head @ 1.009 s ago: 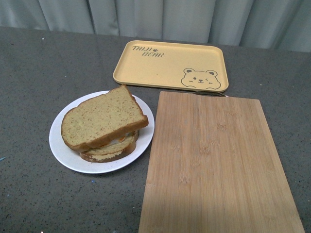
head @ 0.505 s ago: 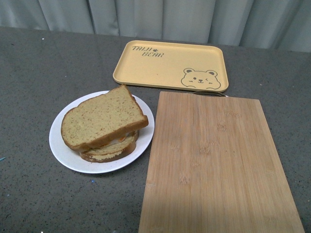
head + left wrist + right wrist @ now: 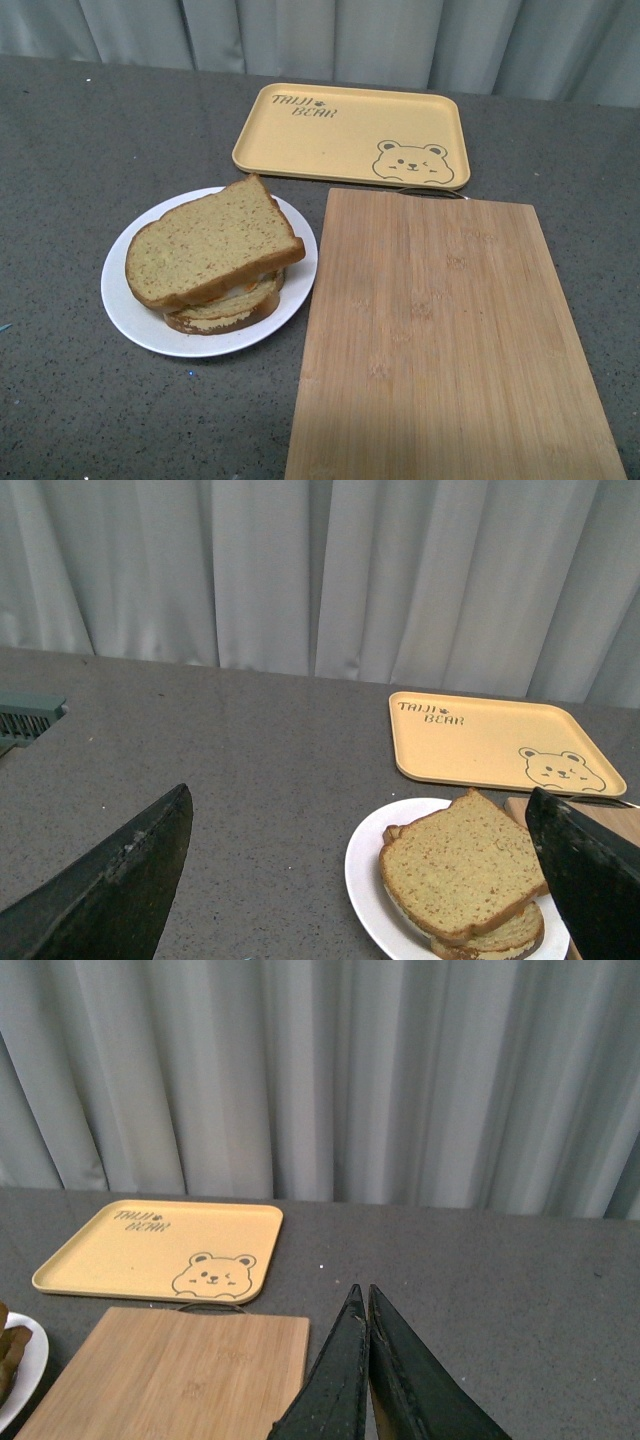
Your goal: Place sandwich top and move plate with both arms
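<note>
**A:** How do the jaws stand?

**B:** The left jaws are spread wide. Their two black fingers (image 3: 120, 880) stand far apart, with nothing between them but open air above the grey worktop (image 3: 80, 130). They touch nothing. The right jaws are pressed together tip to tip, with only a hairline seam between them, and they hold nothing.

**A:** Where is the bread?

**B:** The sandwich top (image 3: 212, 243) lies on the white plate (image 3: 120, 290). It rests a little tilted on smaller stacked slices (image 3: 235, 312) and overhangs them. From the left jaws the plate lies just ahead and below, closer to one finger than the other, and neither finger touches it.

**A:** What else is around?

**B:** A bamboo cutting board (image 3: 450, 340) lies flat between the right jaws and the plate, with its edge just beside the plate's rim. Beyond both pairs of jaws is a yellow tray (image 3: 345, 135) printed with a bear — close to the board's far end. A pale curtain (image 3: 330, 40) hangs behind the worktop.

**A:** Anything in the way?

**B:** The board lies across the line from the right jaws to the plate.
</note>
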Robot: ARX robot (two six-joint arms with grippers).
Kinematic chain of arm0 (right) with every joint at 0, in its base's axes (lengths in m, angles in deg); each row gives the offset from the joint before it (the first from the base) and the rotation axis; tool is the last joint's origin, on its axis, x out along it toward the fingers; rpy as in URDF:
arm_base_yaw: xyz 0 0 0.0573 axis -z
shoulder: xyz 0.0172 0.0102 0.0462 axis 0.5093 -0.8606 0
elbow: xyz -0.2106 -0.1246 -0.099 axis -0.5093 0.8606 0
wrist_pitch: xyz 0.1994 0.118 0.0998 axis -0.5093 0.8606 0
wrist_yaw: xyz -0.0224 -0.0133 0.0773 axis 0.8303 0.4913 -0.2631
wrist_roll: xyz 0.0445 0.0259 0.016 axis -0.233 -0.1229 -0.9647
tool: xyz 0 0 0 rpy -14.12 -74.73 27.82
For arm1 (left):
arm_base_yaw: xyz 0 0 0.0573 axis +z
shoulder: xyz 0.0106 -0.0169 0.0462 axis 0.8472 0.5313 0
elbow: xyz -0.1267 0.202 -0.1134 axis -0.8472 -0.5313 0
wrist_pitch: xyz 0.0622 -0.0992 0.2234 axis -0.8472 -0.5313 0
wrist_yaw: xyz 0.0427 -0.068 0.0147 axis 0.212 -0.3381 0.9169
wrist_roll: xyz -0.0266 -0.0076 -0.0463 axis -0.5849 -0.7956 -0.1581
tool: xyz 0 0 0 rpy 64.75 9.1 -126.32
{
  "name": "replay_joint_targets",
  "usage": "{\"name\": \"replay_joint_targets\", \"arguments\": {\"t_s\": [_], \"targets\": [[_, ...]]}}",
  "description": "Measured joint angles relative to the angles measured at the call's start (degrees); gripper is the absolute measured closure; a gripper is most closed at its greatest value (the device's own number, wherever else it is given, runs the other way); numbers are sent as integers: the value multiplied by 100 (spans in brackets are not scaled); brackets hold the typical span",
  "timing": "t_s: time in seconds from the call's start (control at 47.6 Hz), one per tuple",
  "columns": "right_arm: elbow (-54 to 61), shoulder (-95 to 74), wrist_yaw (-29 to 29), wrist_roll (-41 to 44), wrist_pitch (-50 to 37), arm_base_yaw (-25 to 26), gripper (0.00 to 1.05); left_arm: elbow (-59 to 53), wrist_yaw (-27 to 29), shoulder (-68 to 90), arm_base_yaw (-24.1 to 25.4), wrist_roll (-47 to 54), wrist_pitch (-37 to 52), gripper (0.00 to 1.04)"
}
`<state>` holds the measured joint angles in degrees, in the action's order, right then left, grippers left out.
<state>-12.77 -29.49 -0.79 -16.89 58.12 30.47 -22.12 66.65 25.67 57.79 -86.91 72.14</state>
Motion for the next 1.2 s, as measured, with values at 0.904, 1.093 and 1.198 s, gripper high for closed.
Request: {"name": "replay_joint_targets", "arguments": {"t_s": [0.904, 1.093, 1.198], "targets": [[2, 721, -7, 11, 695, 0, 16, 61, 278, 98, -85, -166, -212, 7], [2, 721, -9, 9, 697, 0, 9, 538, 927, 3167, -365, -2544, 299, 7], [2, 721, -7, 9, 697, 0, 9, 885, 444, 4883, -367, -3434, 1353, 7]]}}
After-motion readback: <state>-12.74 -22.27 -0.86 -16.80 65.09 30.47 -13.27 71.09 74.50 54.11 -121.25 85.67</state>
